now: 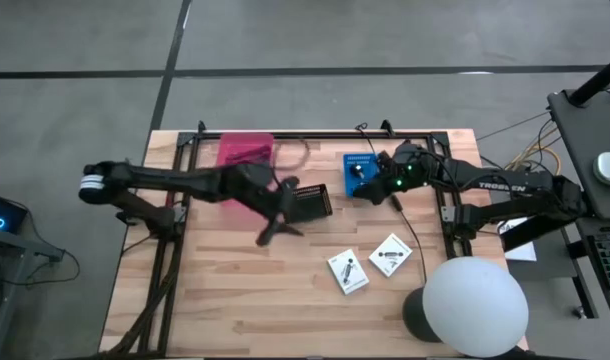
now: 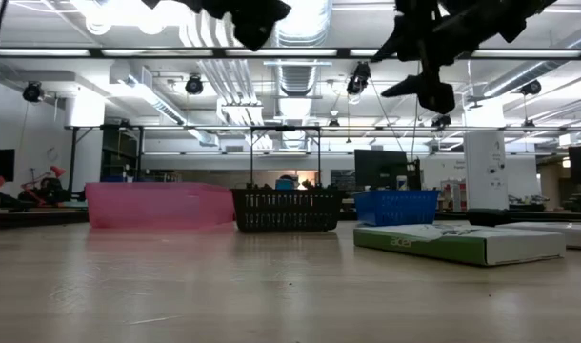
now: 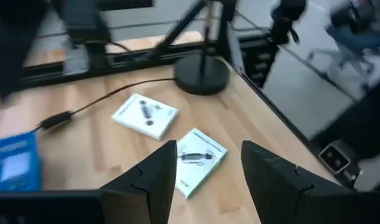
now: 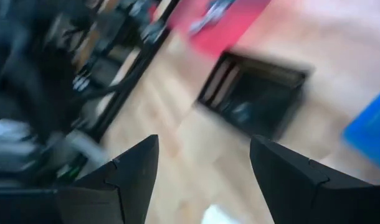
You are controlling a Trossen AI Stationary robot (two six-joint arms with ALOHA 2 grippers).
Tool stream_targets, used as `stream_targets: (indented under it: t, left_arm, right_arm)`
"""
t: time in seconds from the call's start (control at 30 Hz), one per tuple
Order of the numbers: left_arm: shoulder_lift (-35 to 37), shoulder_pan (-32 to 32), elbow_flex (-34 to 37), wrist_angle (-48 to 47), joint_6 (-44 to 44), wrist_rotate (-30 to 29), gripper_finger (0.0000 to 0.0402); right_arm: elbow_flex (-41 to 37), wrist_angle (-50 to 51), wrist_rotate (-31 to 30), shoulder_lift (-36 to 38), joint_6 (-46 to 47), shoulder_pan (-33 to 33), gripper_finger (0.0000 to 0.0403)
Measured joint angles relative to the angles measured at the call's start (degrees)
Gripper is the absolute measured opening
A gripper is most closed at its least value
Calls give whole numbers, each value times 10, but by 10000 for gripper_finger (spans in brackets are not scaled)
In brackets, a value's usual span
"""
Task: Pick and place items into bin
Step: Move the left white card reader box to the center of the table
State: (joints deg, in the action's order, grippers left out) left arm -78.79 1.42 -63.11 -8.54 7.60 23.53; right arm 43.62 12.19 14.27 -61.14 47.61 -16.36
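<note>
**Packets on the worktop, both claws raised and empty**

Packets are seen lying flat on the bare wood while neither claw has hold of anything. The left claw (image 1: 270, 232) is held above the worktop (image 1: 235, 290) just beside the black basket (image 1: 310, 203), its fingers (image 3: 154, 180) parted to a moderate gap with nothing between them; in its wrist view the nearer white packet (image 3: 197, 159) is framed between the fingers, which suggests a line-up for a pick rather than contact. The right claw (image 1: 370, 192) is held part open and empty over the blue bin (image 1: 361, 172), its fingers (image 4: 131, 174) moderately apart, and it is judged to be waiting clear of the left arm's path. In the low view both claws are seen hanging well above the surface. The second white packet (image 1: 390, 254) lies just beside the first (image 1: 348, 271), both well apart from the bins, probably because they are not yet picked. A pink bin (image 1: 246, 150) stands at the far edge, beside the basket. A lamp with a round white shade (image 1: 475, 306) stands near the packets, so a descent there is judged to need care. A cable (image 3: 103, 102) trails across the wood.
</note>
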Motion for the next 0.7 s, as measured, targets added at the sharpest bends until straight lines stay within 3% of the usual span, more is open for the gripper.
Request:
stream_targets:
  t: [0.1, 0.27, 0.57, 0.7]
  left_arm:
    - [-43, -34, -17, 5, 32, -28, 164]
    - [-119, -84, -66, 8, 95, -136, 164]
    - [-276, -121, -185, 3, 93, -163, 164]
    - [-317, -124, -221, -26, 45, -191, 164]
  right_arm:
    - [0, 0, -65, 0, -32, -12, 235]
    - [0, 6, -145, 0, -98, -55, 235]
    - [0, 13, -141, 13, -158, -133, 233]
    - [0, 28, -51, 17, -164, -152, 233]
